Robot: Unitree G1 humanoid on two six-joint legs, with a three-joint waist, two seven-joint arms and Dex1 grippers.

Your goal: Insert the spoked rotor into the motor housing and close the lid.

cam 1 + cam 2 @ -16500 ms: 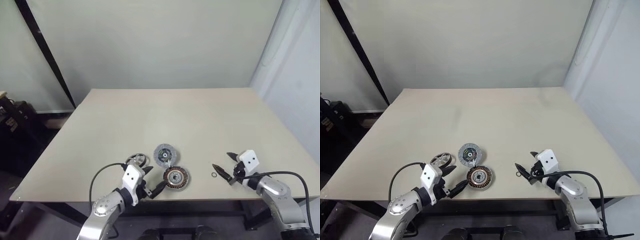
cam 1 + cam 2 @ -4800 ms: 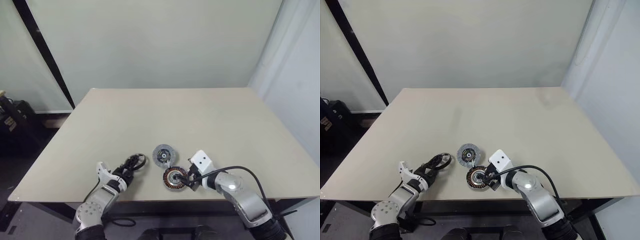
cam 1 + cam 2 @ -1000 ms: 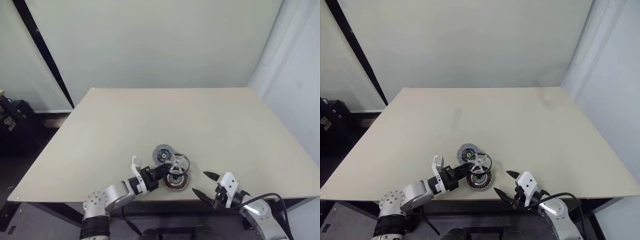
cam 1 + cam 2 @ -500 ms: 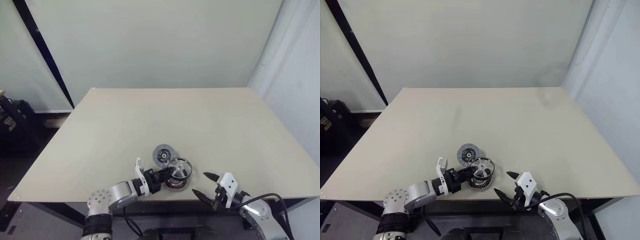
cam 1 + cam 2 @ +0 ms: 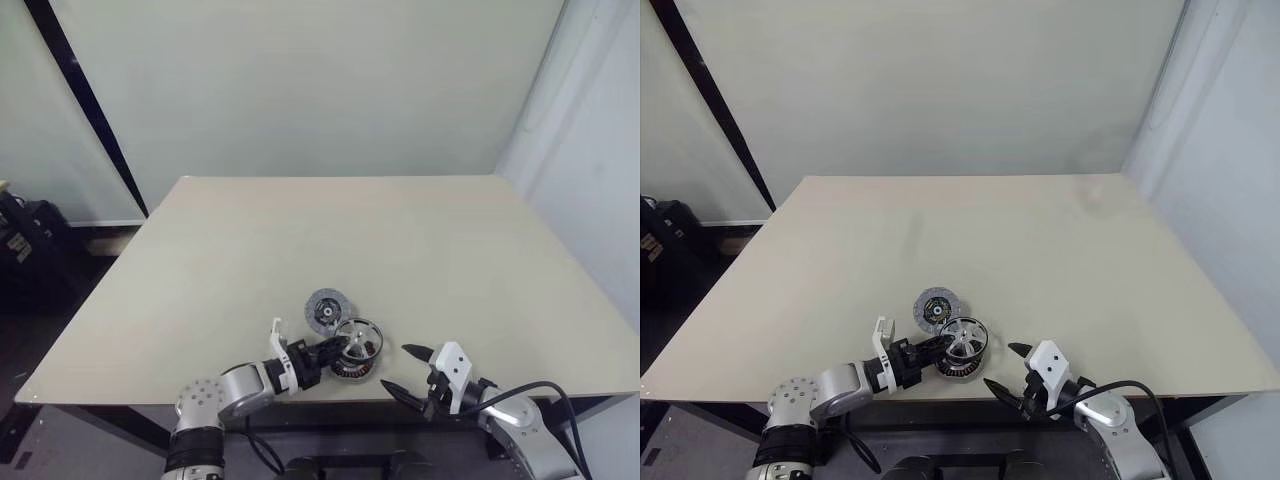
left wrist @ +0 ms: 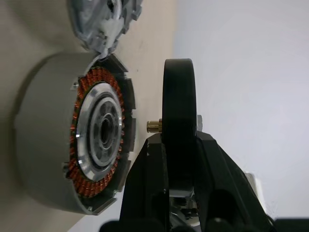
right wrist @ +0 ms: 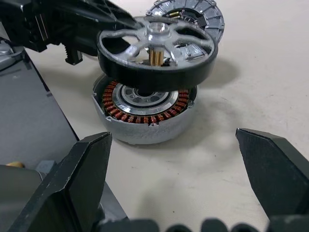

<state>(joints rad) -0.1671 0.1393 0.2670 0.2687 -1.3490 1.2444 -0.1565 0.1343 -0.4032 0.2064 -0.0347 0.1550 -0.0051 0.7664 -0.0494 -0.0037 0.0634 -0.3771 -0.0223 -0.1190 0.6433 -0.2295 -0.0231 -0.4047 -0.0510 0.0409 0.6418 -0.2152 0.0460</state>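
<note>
A: The spoked rotor [image 7: 157,46] sits where, relative to the motor housing [image 7: 145,115]?

B: Directly above it, apart from it, roughly level and centred. Its brass shaft [image 7: 154,57] points down at the pale metal centre of the housing. In the left wrist view there is a clear gap between the shaft tip and the housing.

A: What has hold of it?

B: The left gripper [image 5: 334,351]. Its black fingers [image 6: 145,179] are closed on the rotor's dark rim, one on each side of it, and reach in from the robot's left of the housing.

A: And the housing itself?

B: It rests on the desk [image 5: 330,250], near the front edge, open side up, with the copper-brown windings [image 6: 96,79] showing in a ring around the centre.

A: The lid [image 5: 327,309]?

B: Lying flat on the desk just behind the housing, on the far side from the robot, its rim close against the housing wall. Whether they touch I cannot tell.

A: The right gripper [image 5: 414,372]?

B: To the robot's right of the housing, at the front edge of the desk and apart from the housing. Its fingers [image 7: 273,171] stand spread wide, with nothing between them, pointing toward the housing.
</note>
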